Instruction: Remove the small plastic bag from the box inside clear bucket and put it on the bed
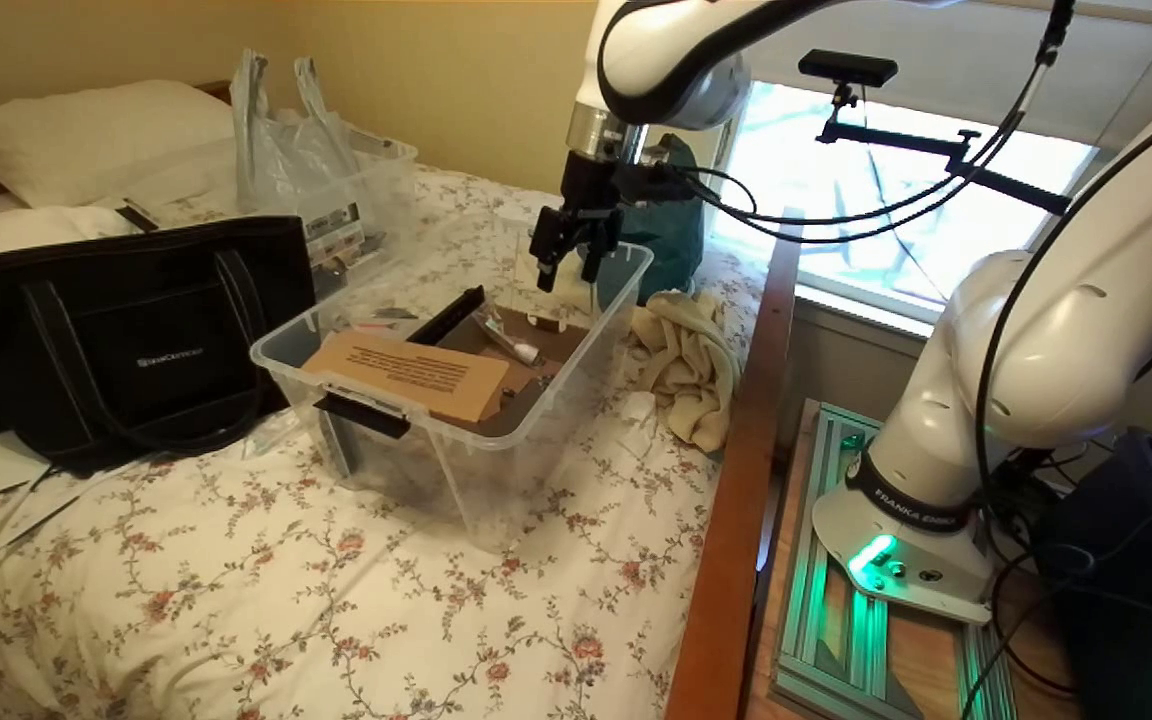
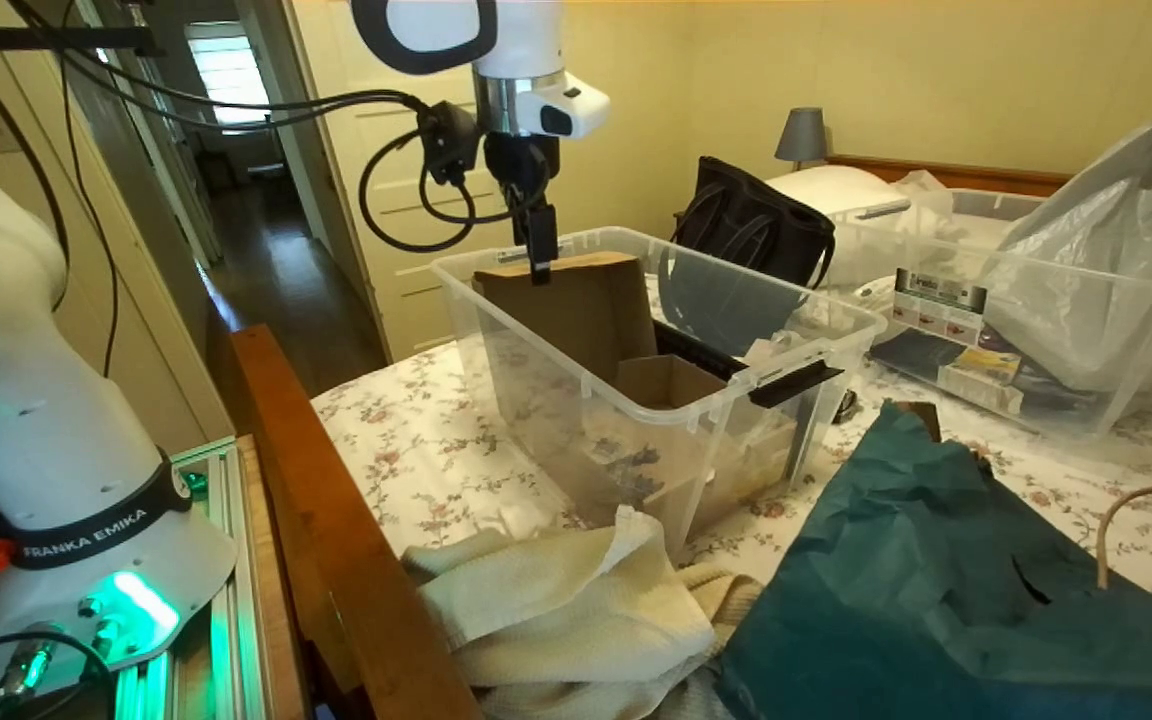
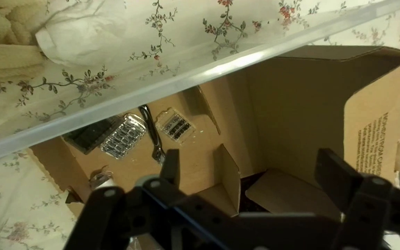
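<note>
Gripper (image 1: pixel 568 274): is hanging, pointing down, over the bucket (image 1: pixel 481 490); in the wrist view its two fingers (image 3: pixel 171 166) are standing wide apart, a gap showing between them.
Bucket: is standing upright on the bed (image 1: pixel 436 640), clear, with a black latch (image 2: pixel 794 384) jutting from its end.
Box (image 3: pixel 290 118): is sitting inside the bucket, its flaps spreading open; a printed flap (image 1: pixel 416 375) is showing its text in an exterior view and in the wrist view.
Small bag (image 1: pixel 511 340): is lying inside the box, apart from the fingers; it is showing clear, with a white end. In the wrist view the gripper is covering part of the box.
Silvery packet (image 3: pixel 125 136): is lying on the box's floor, a clear packet (image 3: pixel 175 125) near it and a black cord (image 3: pixel 152 130) running between them; a dark slab (image 3: pixel 92 133) is resting beside the silvery one.
Bed: is showing white, printed with small flowers.
Tote (image 1: pixel 116 340): is standing just beside the bucket, black, its handles drooping.
Tub (image 1: pixel 394 190): is standing near the bucket, holding a grey carrier (image 1: pixel 286 165) and small boxes (image 2: pixel 941 300).
Blanket (image 2: pixel 546 610): is lying crumpled between the bucket and the rail (image 2: pixel 331 520).
Teal bag (image 2: pixel 906 600): is resting just beside the blanket.
Pillow (image 1: pixel 111 140): is resting at the headboard (image 2: pixel 946 173) end.
Arm (image 1: pixel 1066 350): is reaching over the rail, a green light (image 1: pixel 873 553) glowing at its base.
</note>
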`<state>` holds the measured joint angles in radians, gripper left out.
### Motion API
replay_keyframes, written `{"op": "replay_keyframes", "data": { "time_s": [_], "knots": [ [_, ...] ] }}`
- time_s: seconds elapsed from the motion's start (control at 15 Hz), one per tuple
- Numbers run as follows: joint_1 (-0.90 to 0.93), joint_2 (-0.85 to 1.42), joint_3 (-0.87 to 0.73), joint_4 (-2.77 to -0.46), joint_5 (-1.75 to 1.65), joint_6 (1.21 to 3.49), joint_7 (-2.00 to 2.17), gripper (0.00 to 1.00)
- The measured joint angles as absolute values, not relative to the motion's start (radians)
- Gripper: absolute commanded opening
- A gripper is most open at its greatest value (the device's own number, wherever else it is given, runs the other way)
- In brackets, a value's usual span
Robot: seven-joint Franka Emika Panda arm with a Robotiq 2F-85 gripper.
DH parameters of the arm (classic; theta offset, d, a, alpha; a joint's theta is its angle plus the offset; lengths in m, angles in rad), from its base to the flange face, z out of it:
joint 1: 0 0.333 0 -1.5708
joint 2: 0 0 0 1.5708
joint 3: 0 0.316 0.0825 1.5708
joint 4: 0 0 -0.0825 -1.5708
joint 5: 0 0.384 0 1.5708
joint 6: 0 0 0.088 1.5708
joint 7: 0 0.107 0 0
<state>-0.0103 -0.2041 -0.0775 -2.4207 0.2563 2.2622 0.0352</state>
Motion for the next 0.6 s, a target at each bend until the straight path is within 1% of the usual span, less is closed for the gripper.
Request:
{"op": "replay_keyframes", "data": {
  "time_s": [0.4, 0.6],
  "knots": [
    [-0.012, -0.204, -0.077, -2.418, 0.254, 2.272, 0.044, 1.0],
    [-0.018, -0.186, -0.06, -2.421, 0.224, 2.39, 0.121, 1.0]
  ]
}}
